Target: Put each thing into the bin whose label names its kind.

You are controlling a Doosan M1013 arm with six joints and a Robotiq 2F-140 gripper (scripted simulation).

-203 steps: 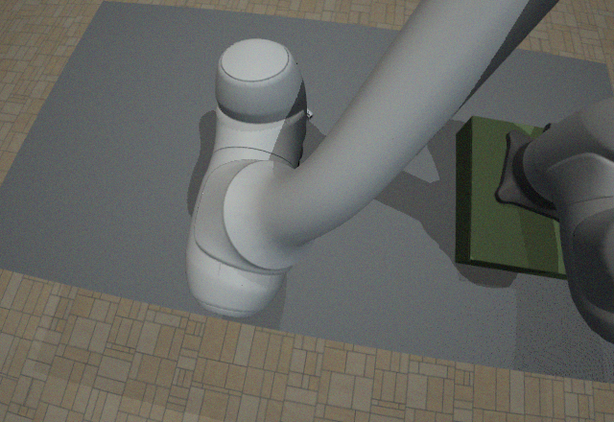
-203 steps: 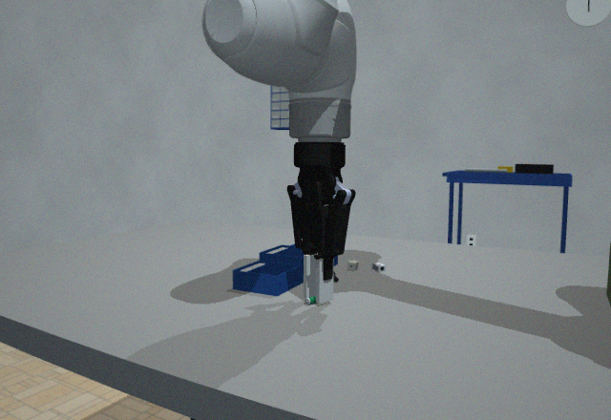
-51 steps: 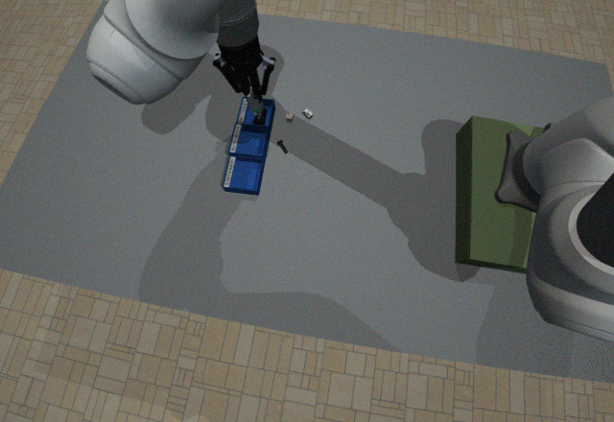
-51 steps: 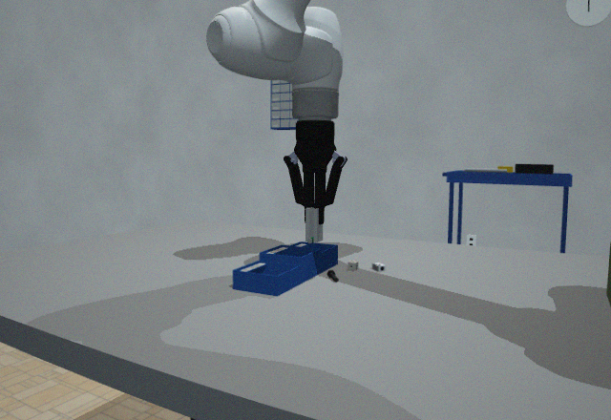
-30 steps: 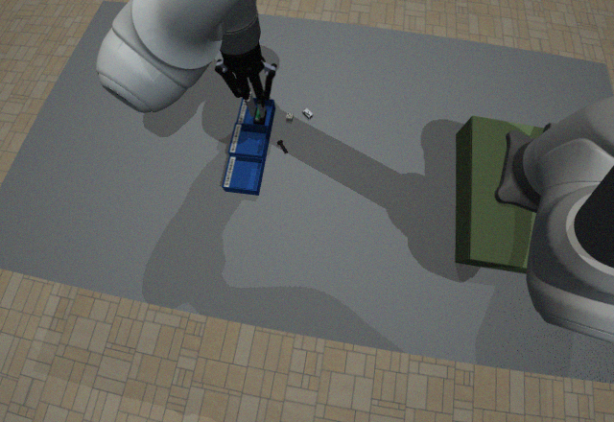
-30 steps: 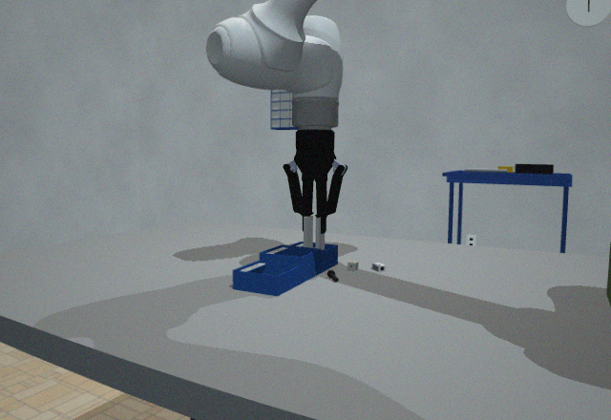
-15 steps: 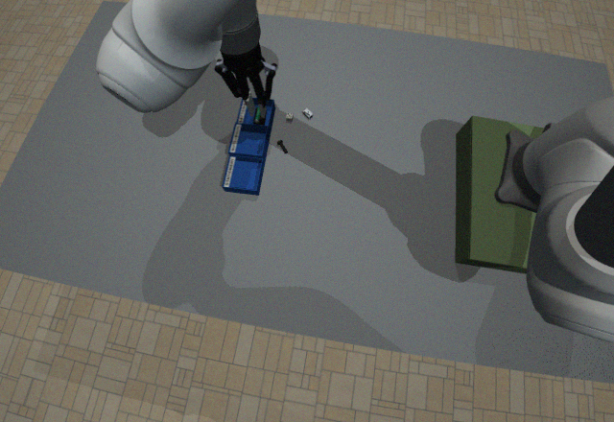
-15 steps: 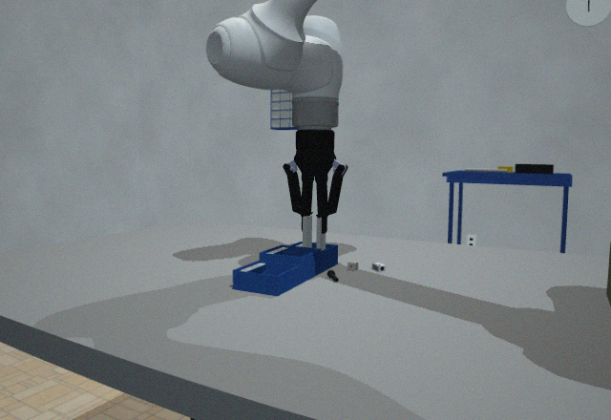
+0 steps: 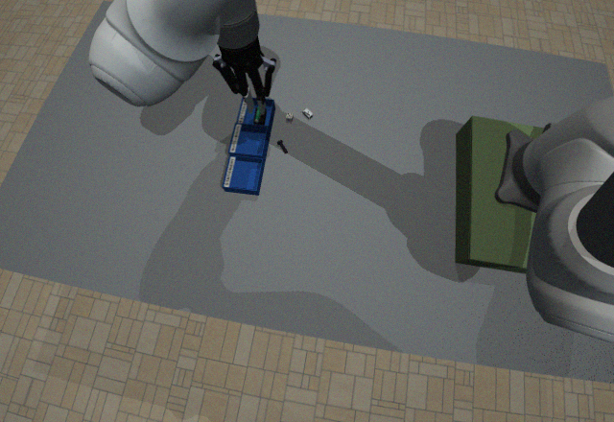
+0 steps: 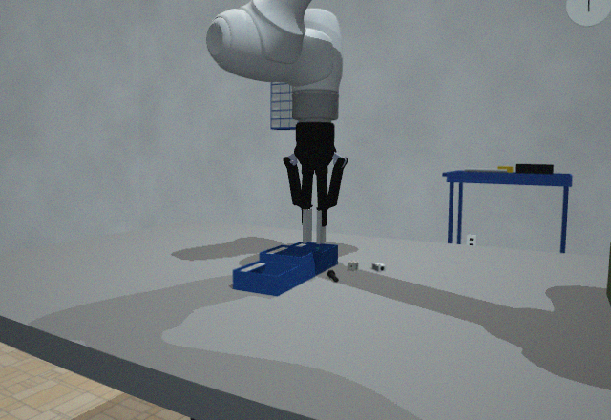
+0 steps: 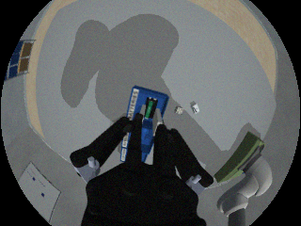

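Three blue labelled bins stand in a row: the far bin [image 9: 271, 108], the middle bin [image 9: 251, 146] and the near bin [image 9: 245, 175]; they also show in the exterior view [image 10: 276, 277] and the wrist view [image 11: 138, 96]. A small green and dark part [image 9: 261, 116] [image 11: 152, 112] lies inside the far bin. My gripper [image 9: 255, 96] [image 10: 314, 240] [image 11: 149, 112] hangs just above that bin, its fingers slightly open with nothing between them. Two small pale parts [image 9: 289, 116] [image 9: 307, 112] [image 10: 352, 265] [image 10: 377, 266] and a black bolt [image 9: 282, 146] [image 10: 332, 276] lie on the table right of the bins.
A green block [image 9: 485, 194] [image 11: 241, 153] stands at the table's right side under the arm's base [image 9: 570, 239]. A blue side table [image 10: 508, 178] stands far off by the wall.
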